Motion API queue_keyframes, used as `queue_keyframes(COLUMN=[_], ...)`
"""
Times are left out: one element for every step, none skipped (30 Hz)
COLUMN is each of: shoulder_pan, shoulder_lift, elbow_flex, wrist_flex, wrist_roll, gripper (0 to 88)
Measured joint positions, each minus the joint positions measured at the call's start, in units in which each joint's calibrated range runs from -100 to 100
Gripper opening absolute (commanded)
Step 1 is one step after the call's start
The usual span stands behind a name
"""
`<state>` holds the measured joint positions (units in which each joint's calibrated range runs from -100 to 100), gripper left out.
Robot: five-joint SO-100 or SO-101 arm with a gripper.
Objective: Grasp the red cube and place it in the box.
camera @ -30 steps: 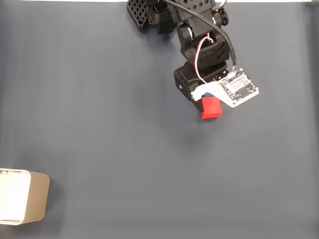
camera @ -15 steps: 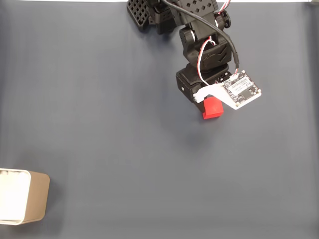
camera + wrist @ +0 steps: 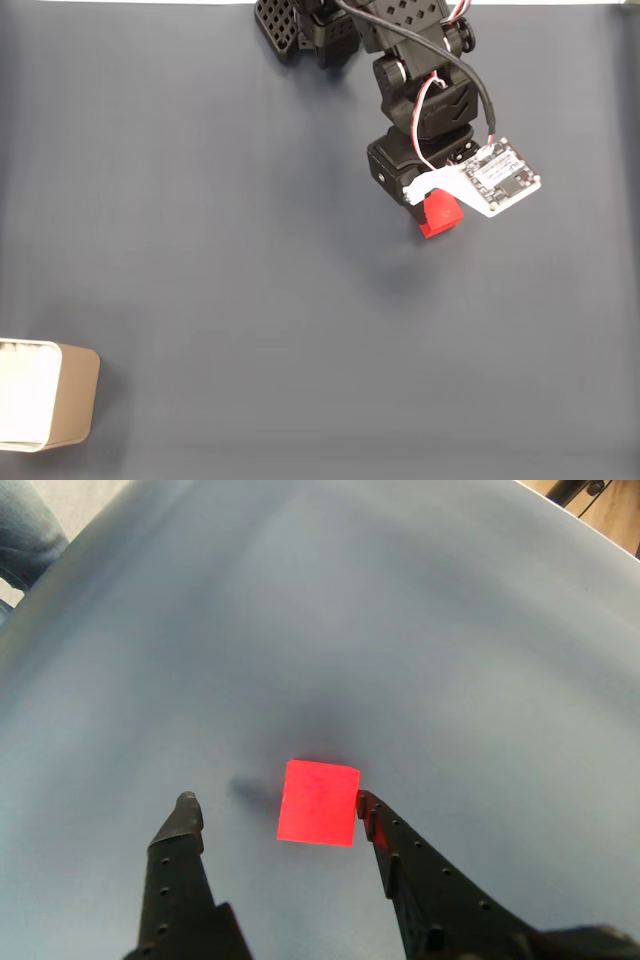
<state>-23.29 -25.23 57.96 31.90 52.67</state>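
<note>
The red cube (image 3: 318, 802) lies on the grey mat between my gripper's (image 3: 275, 800) black fingers. Its right side touches the right finger (image 3: 385, 830). A gap separates it from the left finger (image 3: 183, 825), so the gripper is open. In the fixed view the red cube (image 3: 440, 216) sits at the upper right, partly under the arm's white camera board (image 3: 495, 180). The box (image 3: 75, 395), beige with a white inside, stands at the lower left edge, far from the cube.
The arm's black base (image 3: 330, 25) is at the top centre of the fixed view. The grey mat (image 3: 250, 250) stretches bare between the cube and the box. In the wrist view the mat's edge and a bit of floor show at the top corners.
The arm has swung a little to the right in the fixed view. The red cube has shifted right along with it.
</note>
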Motion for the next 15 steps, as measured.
queue_keyframes(shoulder_pan=[-0.2, -0.3, -0.4, -0.6, -0.7, -0.7, -0.9, -1.0, -1.0, -1.0, -1.0, -1.0, -1.0, -1.0, -1.0], shoulder_lift=[0.1, 0.3, 0.3, 0.4, 0.5, 0.6, 0.8, 0.9, 1.0, 1.3, 1.4, 1.5, 1.8, 2.0, 2.2], elbow_flex=[-0.2, -0.5, -0.6, -0.8, -1.0, -1.1, -1.2, -1.2, -1.2, -1.2, -1.2, -1.2, -1.2, -1.2, -1.2], wrist_flex=[0.0, 0.0, 0.0, 0.0, 0.0, 0.0, 0.0, 0.0, 0.0, 0.0, 0.0, 0.0, 0.0, 0.0, -0.2], wrist_roll=[0.0, 0.0, 0.0, 0.0, 0.0, 0.0, 0.0, 0.0, 0.0, 0.0, 0.0, 0.0, 0.0, 0.0, 0.0], gripper=[36.0, 36.0, 36.0, 36.0, 36.0, 36.0, 36.0, 36.0, 36.0, 36.0, 36.0, 35.9, 35.9, 35.8, 35.7])
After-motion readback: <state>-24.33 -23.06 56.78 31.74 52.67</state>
